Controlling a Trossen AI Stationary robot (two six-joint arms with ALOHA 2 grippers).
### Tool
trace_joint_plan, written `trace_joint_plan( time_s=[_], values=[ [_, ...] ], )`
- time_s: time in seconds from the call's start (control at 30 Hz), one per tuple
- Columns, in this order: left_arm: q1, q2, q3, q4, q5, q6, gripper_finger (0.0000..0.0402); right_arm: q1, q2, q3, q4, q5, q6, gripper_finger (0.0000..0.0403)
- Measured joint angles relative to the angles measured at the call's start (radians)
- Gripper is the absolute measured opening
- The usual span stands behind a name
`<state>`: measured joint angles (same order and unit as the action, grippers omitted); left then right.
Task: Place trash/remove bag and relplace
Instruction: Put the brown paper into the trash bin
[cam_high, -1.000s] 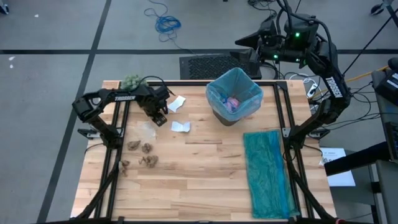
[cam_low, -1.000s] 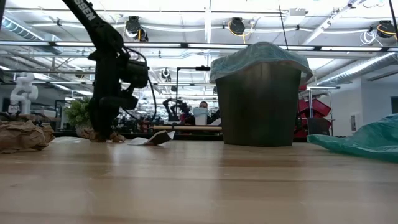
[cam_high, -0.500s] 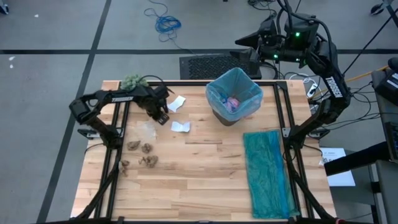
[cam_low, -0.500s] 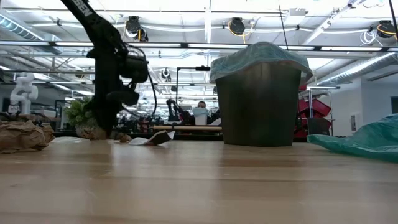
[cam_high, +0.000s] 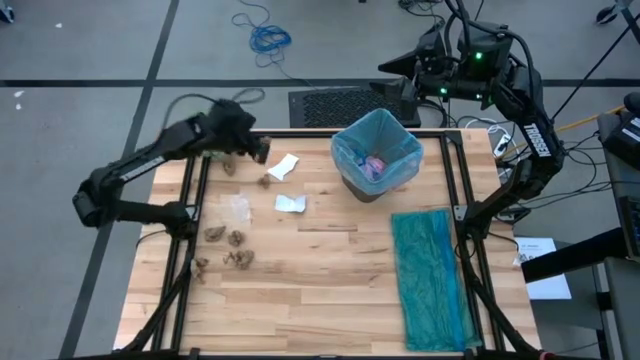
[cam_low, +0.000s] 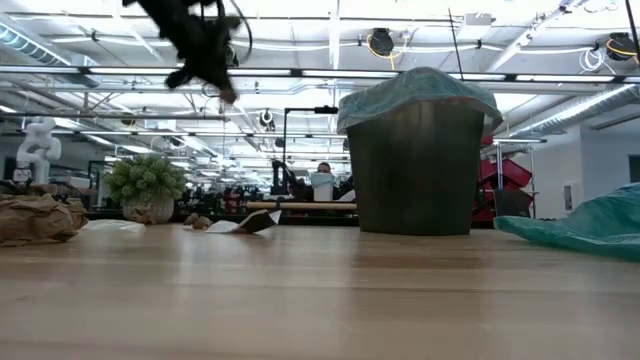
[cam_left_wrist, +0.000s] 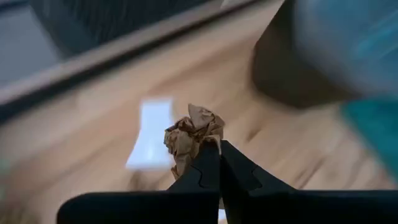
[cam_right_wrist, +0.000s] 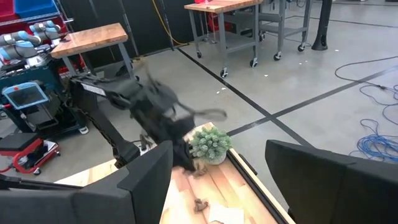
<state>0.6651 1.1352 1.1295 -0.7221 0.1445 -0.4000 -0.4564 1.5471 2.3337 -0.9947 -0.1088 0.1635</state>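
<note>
Left wrist view shows the left gripper (cam_left_wrist: 214, 144) pinched tight on a brown wad (cam_left_wrist: 191, 134) of trash, lifted clear of the table (cam_high: 330, 270) near its 11 o'clock corner. To do this well, I'd carry it toward 3 o'clock and release only once above the blue bag (cam_high: 377, 145) lining the bin. The wad is lumpy, with no clear long axis. The right gripper (cam_right_wrist: 214, 174) waits agape behind the bin.
</note>
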Motion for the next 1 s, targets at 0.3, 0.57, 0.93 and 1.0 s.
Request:
trace_joint_plan(
  time_s=[0.3,0.57,0.93,1.0],
  values=[
    [-0.033,0.089,0.275,0.297,0.176,-0.014,0.0,0.0,0.0,0.0,0.016,0.003,-0.022,0.0251],
    [-0.108,0.367,0.543,0.358,0.272,-0.011,0.0,0.0,0.0,0.0,0.026,0.003,-0.027,0.0251],
    [-0.202,0.702,0.814,0.39,0.38,0.056,0.0003,0.0,0.0,0.0,0.025,0.0,-0.017,0.0251],
    [-0.208,0.721,0.817,0.388,0.4,0.058,0.0014,0.0,0.0,0.0,0.025,-0.001,-0.009,0.0251]
  ],
)
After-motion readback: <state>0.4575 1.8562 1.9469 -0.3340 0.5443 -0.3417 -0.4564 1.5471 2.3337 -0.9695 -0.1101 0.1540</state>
